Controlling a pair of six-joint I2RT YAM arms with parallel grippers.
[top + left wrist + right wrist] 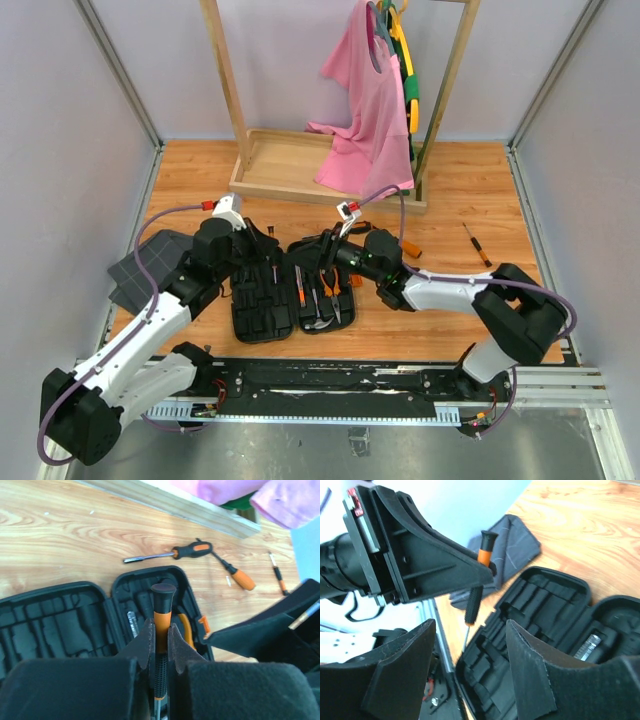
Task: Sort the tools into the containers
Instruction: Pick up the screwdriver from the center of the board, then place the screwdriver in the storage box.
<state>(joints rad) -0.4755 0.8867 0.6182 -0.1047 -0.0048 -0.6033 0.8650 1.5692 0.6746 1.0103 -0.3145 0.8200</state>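
Left gripper [160,632] is clamped on a screwdriver [163,607], pinching the black grip so that the orange collar and black cap stand clear of the fingers [146,647], just above the open case [60,615]. Over the same case hangs the right gripper [470,630], jaws apart and empty. To do this step well, I judge that the left gripper should turn the shaft along a free long slot in the case's empty half, lower it flat, and let go only once the handle sits in the moulding. The right gripper should keep aside, since the two are close. Left of the case lies grey fabric [150,265]. Right of the case three loose screwdrivers [192,550] wait on the table [60,535]. The held tool's tip is cut off in the left wrist view. Which slot fits it is hard to make out, and from above the arms cover much of the case's filled half.
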